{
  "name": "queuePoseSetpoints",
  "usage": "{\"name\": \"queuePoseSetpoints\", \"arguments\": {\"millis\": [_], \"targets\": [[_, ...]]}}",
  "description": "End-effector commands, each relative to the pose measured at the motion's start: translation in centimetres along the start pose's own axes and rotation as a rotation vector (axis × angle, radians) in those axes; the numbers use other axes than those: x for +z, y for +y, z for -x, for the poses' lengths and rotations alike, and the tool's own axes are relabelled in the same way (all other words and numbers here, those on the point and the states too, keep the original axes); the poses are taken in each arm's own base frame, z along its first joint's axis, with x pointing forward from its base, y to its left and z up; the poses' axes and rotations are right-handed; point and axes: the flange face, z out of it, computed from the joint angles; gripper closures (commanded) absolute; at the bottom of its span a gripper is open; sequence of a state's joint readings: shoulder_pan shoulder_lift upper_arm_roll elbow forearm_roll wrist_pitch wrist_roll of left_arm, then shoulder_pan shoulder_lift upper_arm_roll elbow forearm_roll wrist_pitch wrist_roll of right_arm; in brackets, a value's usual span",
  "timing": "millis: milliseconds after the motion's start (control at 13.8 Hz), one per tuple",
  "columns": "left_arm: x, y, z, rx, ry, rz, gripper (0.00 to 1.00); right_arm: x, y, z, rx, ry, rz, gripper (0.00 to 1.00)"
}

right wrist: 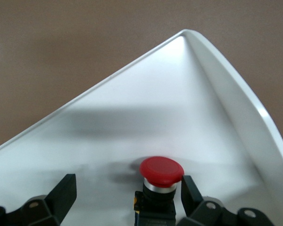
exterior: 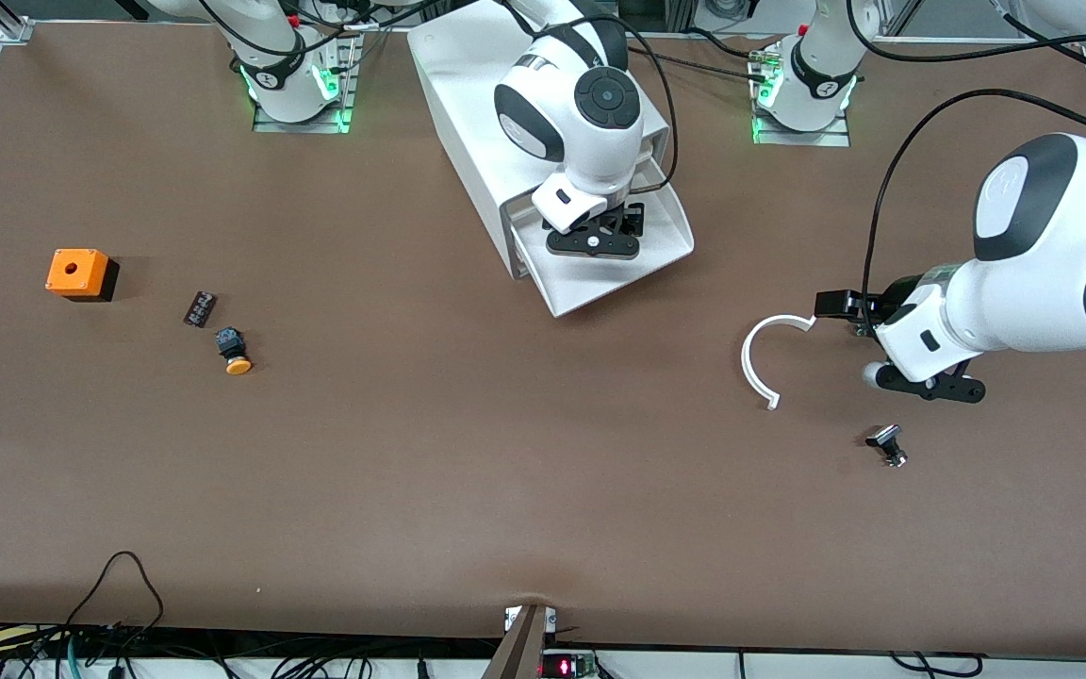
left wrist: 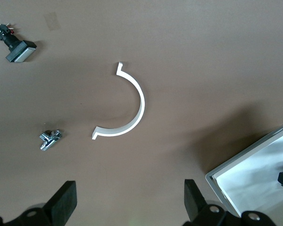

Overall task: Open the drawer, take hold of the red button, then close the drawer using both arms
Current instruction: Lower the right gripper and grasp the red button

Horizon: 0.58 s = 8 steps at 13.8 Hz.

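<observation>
Toward the right arm's end of the table lie things the task does not need: an orange box (exterior: 81, 273) with a hole, a small dark block (exterior: 200, 309), and nearer the front camera a button with an orange-yellow cap (exterior: 234, 353).

Mid-table, the white cabinet (exterior: 468, 104) has its drawer (exterior: 656, 250) pulled out, so the opening step looks done. The right gripper (exterior: 593, 243) is down inside that drawer. In the right wrist view its fingers (right wrist: 61, 195) stand spread wide, one on each side of the red button (right wrist: 161, 172), which sits upright on the drawer floor near the sloped front lip. One finger is close to the button's body, the other well apart; nothing is clamped yet. So the grab appears to be at its very start: the jaws are placed around the button but it is not held.

Toward the left arm's end, a white curved piece (exterior: 800, 322) lies on the table, with a small metal clip (left wrist: 50, 139) and a dark switch part (exterior: 887, 444) nearer the front camera. The left gripper (exterior: 929, 385) waits over the bare table just beside the curved piece, its jaws fully spread and empty.

Left to do, by my reading: close on the button, lift it out, and push the drawer shut with both arms.
</observation>
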State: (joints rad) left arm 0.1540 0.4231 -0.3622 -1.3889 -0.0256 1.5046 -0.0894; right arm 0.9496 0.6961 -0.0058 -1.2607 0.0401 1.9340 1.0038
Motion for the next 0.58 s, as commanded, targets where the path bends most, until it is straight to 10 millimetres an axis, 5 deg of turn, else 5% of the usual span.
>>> {"name": "queuePoseSetpoints", "arguments": {"millis": [0, 290, 508], "targets": [[-0.1, 0.2, 0.8, -0.013, -0.006, -0.037, 0.0, 0.7, -0.2, 0.4, -0.012, 0.019, 0.041, 0.06], [0.1, 0.1, 0.7, -0.013, -0.009, -0.036, 0.0, 1.5, 0.0, 0.6, -0.03, 0.023, 0.064, 0.09], [0.2, 0.1, 0.6, -0.013, -0.01, -0.034, 0.0, 2.1, 0.1, 1.0, -0.034, 0.015, 0.077, 0.32]]}}
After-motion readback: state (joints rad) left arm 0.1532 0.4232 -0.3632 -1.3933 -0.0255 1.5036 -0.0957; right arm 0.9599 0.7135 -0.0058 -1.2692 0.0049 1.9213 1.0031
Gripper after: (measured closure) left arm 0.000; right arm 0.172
